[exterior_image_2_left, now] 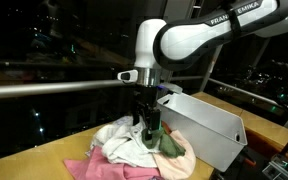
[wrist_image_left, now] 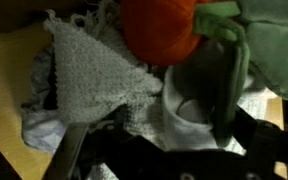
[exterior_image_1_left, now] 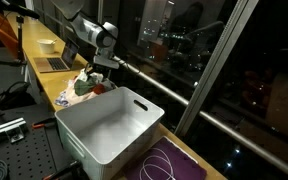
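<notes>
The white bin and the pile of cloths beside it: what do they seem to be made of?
White bin: likely hard plastic, smooth and matt, with thin stiff walls. Pile of cloths: soft fabric, crumpled and folded, in pink, white and green. Grey cloth: seems knitted or woven, with a coarse open texture.

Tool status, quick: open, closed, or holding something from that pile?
Tool: open, lowered onto the pile of clothes, nothing gripped.
</notes>
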`<state>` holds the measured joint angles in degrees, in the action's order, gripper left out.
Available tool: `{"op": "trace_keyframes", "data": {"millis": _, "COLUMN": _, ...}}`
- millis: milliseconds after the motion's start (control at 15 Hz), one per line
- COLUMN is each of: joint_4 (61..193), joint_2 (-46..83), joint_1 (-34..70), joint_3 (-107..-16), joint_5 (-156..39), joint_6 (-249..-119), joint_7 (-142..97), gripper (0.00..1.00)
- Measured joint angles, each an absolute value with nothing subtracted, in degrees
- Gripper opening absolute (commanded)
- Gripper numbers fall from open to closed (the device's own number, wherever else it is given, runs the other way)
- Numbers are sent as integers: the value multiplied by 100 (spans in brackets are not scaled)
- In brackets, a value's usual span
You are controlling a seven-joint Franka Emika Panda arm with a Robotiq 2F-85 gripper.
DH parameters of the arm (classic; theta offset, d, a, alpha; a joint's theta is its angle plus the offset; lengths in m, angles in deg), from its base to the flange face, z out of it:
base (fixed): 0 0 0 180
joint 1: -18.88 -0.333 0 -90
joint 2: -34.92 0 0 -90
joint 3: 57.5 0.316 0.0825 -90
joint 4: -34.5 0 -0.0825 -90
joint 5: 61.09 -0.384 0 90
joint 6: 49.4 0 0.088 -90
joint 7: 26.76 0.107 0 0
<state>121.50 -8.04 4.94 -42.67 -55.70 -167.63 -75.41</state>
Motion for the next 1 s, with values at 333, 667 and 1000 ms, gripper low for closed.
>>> {"op": "trace_keyframes", "data": {"millis": 333, "joint_4": 12146, "joint_2": -806, "joint_1": 726, "joint_3": -4269, "joint_5": -5587, "joint_6": -16763, "joint_7": -7541, "gripper": 31}}
{"op": "trace_keyframes", "data": {"millis": 667, "joint_4": 12161, "joint_2": -806, "joint_1": 857, "joint_3": -4269, "joint_5": -5604, "joint_6": -16763, "joint_7": -7541, "gripper": 1}}
{"op": "trace_keyframes", "data": {"millis": 1000, "joint_4": 12272, "joint_2": -738, "joint_1": 950, "joint_3": -4268, "joint_5": -5610, "joint_6": -16769, "joint_7": -7541, "gripper": 3}}
